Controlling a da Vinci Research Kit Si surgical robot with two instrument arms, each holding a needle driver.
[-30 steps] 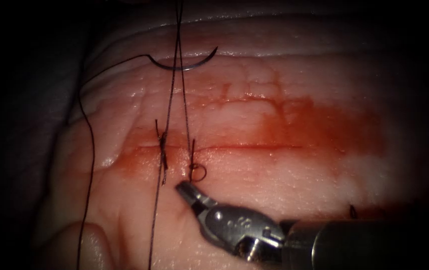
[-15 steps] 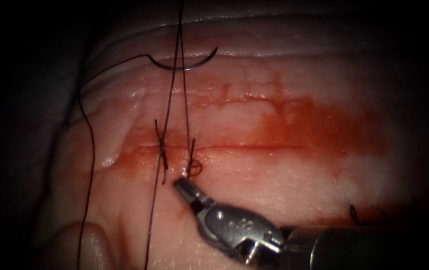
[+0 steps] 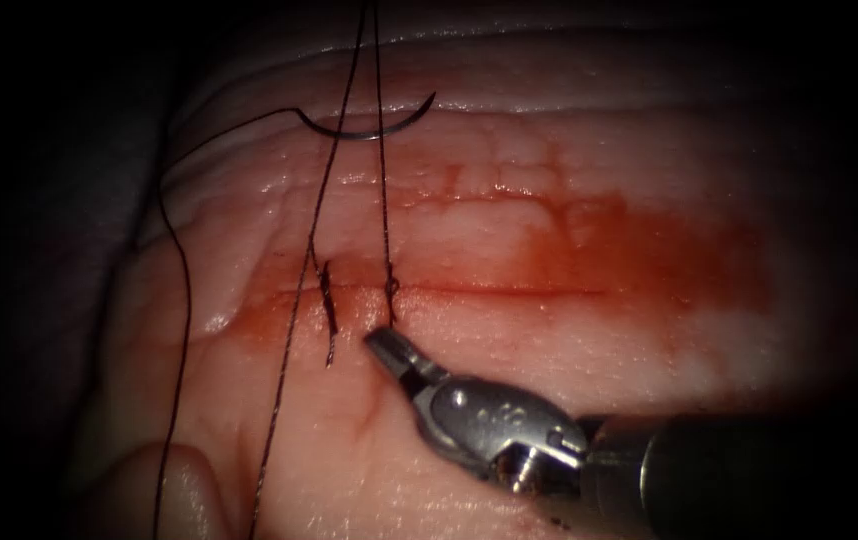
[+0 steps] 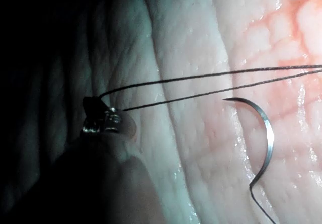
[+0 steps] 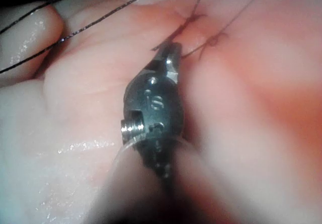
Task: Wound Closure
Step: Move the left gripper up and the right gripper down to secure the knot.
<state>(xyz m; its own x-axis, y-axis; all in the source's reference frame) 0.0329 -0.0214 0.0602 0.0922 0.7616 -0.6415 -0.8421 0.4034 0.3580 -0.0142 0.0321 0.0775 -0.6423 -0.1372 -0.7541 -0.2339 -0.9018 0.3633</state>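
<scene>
- Thread (image 3: 385, 190) is what both our tools hold: the right tool (image 3: 381, 345) has its jaws clenched on the short thread end just below the knot (image 3: 390, 287), near the left end of the cut (image 3: 509, 292).
- Seen from the right wrist, our right tool (image 5: 168, 53) pinches that thread end (image 5: 193, 50), and the knot (image 5: 214, 41) sits just beyond the tip.
- From the left wrist we see our left tool (image 4: 100, 114) with jaws clamped on the thread (image 4: 211, 75), two strands running taut from it across the tissue (image 4: 191, 43).
- In the endoscope view those two strands come down from the top edge; one ends at the knot on the cut, the other crosses the cut and runs on to the bottom edge.
- Left of the knot, an older stitch (image 3: 329, 295) lies across the cut with its cut ends sticking out.
- Our needle (image 3: 369, 128) lies free on the tissue (image 3: 509, 370) well above the cut, held by neither tool and not in the tissue; its tail thread curves off to the left and down.
- From the left wrist the needle (image 4: 264, 133) lies flat just beside the taut strands.
- Red fluid (image 3: 609, 250) stains the tissue around the cut, mostly towards the right.
</scene>
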